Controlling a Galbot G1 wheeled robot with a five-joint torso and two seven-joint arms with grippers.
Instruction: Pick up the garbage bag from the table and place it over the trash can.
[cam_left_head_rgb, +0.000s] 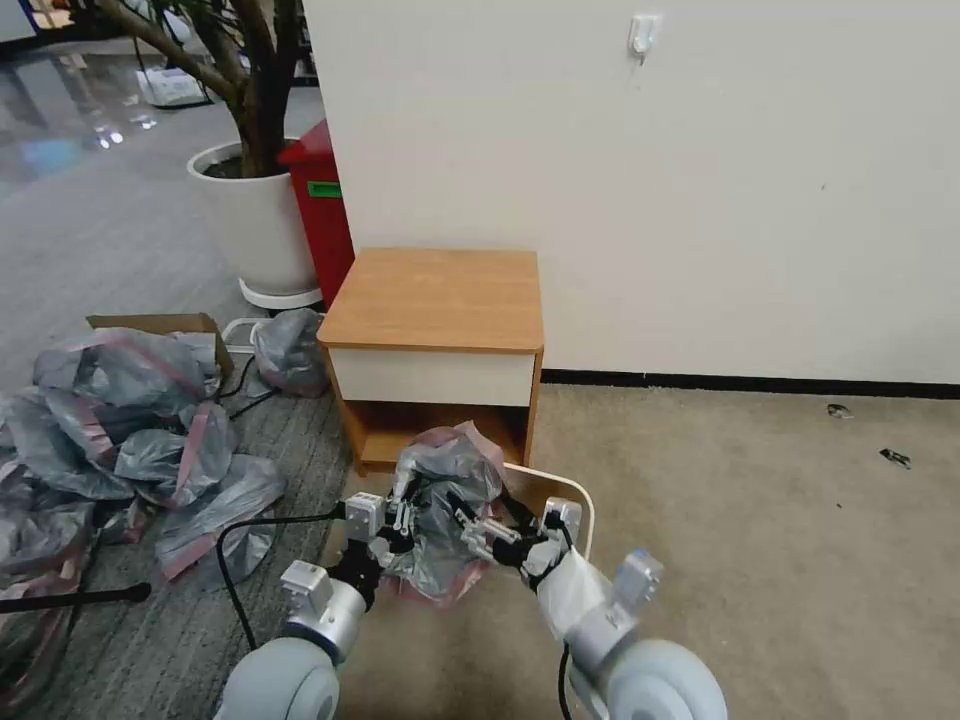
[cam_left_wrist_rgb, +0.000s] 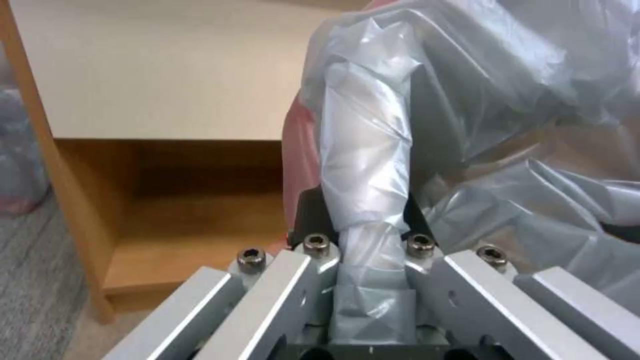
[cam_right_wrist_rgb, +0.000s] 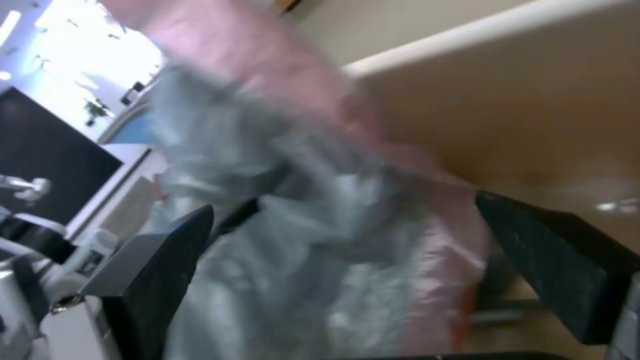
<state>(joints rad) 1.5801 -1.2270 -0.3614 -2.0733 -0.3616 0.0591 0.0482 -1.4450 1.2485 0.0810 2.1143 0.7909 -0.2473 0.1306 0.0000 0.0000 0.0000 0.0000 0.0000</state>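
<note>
Garbage bag (cam_left_head_rgb: 445, 500) hangs bunched between our two grippers, above the trash can (cam_left_head_rgb: 575, 498). Our left gripper (cam_left_wrist_rgb: 368, 235) pinches a fold; our right gripper (cam_right_wrist_rgb: 347, 250) sits spread wide, plastic loose between its fingers. We should draw the pink rim apart evenly. Beyond both grippers stand the table (cam_left_head_rgb: 440, 295), carpet and wall.

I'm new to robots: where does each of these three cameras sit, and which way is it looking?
Head view: on the robot's head, looking forward and down at the low wooden nightstand, cream-beige plastic bin and both arms.
Left wrist view: on the left arm, looking along the left gripper, shut on the crinkly grey bag with pink band, toward the nightstand's shelf.
Right wrist view: on the right arm, looking between the open right gripper's dark fingers at the bag and bin wall.
Shared: the bag appears in all three.
</note>
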